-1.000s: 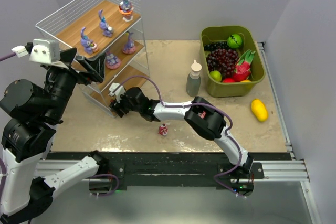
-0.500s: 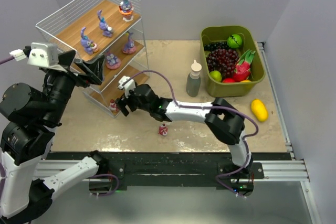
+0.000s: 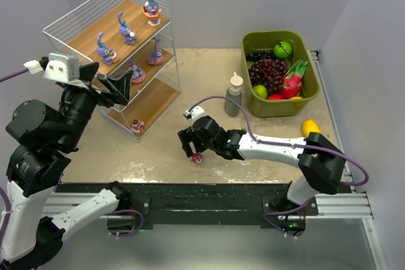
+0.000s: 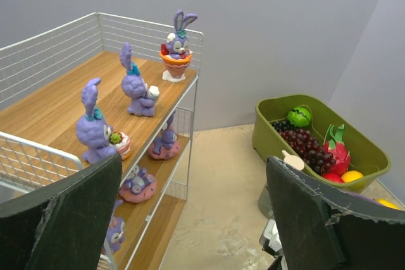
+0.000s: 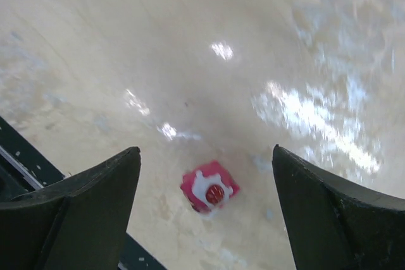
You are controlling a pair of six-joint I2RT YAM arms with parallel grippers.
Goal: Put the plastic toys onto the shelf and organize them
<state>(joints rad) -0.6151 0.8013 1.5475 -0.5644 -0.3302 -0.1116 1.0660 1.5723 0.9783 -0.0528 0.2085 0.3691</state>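
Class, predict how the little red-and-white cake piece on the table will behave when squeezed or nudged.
Probably rigid: the red-and-white cake piece looks like moulded plastic. Likely very light, as it is tiny against the right gripper. It is blocky, so it should slide on the shiny table, not roll.

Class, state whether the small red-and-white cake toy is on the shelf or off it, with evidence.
Off: the cake toy lies on the table, apart from the shelf.

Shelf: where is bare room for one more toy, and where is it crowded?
Top board is bare behind its three bunnies, toward the wire wall. Bottom board is bare beyond one small toy at its near end. Middle board, with two toys, is tightest.
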